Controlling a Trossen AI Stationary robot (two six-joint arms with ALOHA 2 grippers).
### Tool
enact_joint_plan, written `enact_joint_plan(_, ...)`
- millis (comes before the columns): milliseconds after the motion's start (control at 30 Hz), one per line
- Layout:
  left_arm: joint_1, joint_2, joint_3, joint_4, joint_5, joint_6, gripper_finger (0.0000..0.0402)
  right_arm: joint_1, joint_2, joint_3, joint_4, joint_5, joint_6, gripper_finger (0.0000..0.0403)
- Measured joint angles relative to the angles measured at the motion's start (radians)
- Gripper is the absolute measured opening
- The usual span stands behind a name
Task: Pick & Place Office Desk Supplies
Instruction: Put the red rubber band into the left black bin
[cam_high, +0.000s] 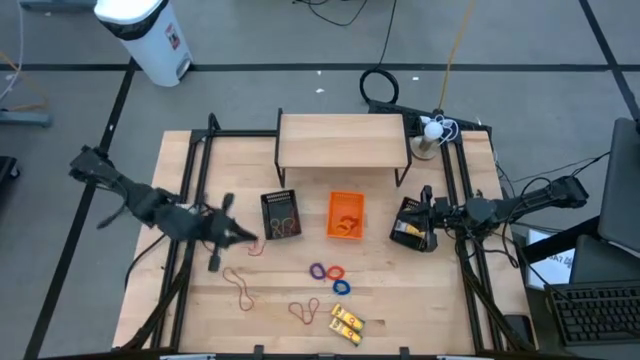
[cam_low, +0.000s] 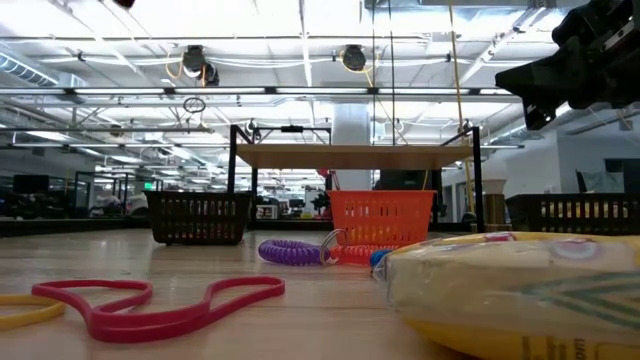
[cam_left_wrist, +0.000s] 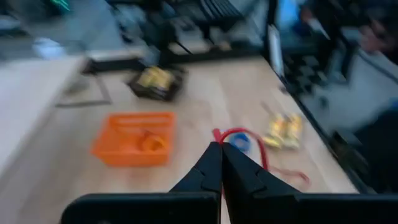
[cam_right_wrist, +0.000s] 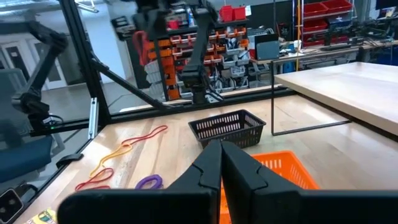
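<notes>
Spanning pale wood table, grey floor beyond, left hand clenched on red rubber band, right hand clenched empty.

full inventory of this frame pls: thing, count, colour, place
Black mesh basket: one, left of centre, rubber bands inside.
Orange basket: one, centre, orange items inside.
Black basket: one, right of centre, yellow items inside.
Wooden shelf: one, light wood on a black frame, back of table.
Rings: three or so, purple, red and blue, front centre.
Yellow packets: two, front edge.
Loose rubber bands: several, red and tan, front left.
Red rubber band: one, at the left gripper's tip.
White bin: one, on the floor beyond the table.
Left gripper: shut on the red rubber band, beside the black mesh basket.
Right gripper: shut, over the black basket.
</notes>
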Motion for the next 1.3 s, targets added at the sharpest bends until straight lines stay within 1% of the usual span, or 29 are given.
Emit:
enact_joint_plan(100, 0.058, -0.146, -0.120, 0.109, -0.029, 0.026, 0.0000, 0.000, 0.000, 0.000, 0.009, 0.001, -0.002, 0.0000)
enact_joint_plan(200, 0.112, -0.281, -0.235, 0.173, -0.025, 0.018, 0.0000, 0.000, 0.000, 0.000, 0.032, 0.001, -0.003, 0.0000)
enact_joint_plan(267, 0.129, -0.361, -0.301, 0.206, -0.049, -0.002, 0.0000, 0.000, 0.000, 0.000, 0.042, 0.000, -0.004, 0.0000)
enact_joint_plan(333, 0.127, -0.443, -0.357, 0.218, -0.101, -0.021, 0.0000, 0.000, 0.000, 0.000, 0.040, 0.000, -0.004, 0.0000)
enact_joint_plan(467, 0.105, -0.592, -0.460, 0.275, -0.149, -0.006, 0.0000, 0.006, 0.000, 0.000, 0.019, 0.000, 0.014, 0.0000)
enact_joint_plan(600, 0.097, -0.686, -0.551, 0.328, -0.160, 0.021, 0.0000, 0.026, 0.011, 0.000, 0.005, 0.001, 0.021, 0.0000)
enact_joint_plan(667, 0.097, -0.715, -0.591, 0.367, -0.160, 0.029, 0.0000, 0.036, 0.016, 0.000, 0.004, 0.001, 0.020, 0.0000)
enact_joint_plan(767, 0.098, -0.741, -0.645, 0.376, -0.163, 0.036, 0.0000, 0.040, 0.023, 0.000, 0.006, 0.001, 0.017, 0.0000)
enact_joint_plan(867, 0.098, -0.758, -0.686, 0.382, -0.193, 0.008, 0.0000, 0.040, 0.022, 0.000, 0.007, 0.002, 0.016, 0.0000)
enact_joint_plan(1000, 0.098, -0.763, -0.732, 0.405, -0.204, -0.054, 0.0000, 0.039, 0.023, 0.000, 0.019, 0.005, 0.014, 0.0000)
enact_joint_plan(1133, 0.098, -0.763, -0.740, 0.412, -0.204, -0.081, 0.0000, 0.039, 0.022, 0.000, 0.059, 0.004, -0.003, 0.0000)
enact_joint_plan(1200, 0.099, -0.763, -0.740, 0.443, -0.205, -0.079, 0.0000, 0.039, 0.022, 0.000, 0.068, 0.004, -0.004, 0.0000)
enact_joint_plan(1300, 0.102, -0.745, -0.706, 0.480, -0.256, -0.122, 0.0000, 0.039, 0.022, 0.000, 0.070, 0.004, -0.004, 0.0000)
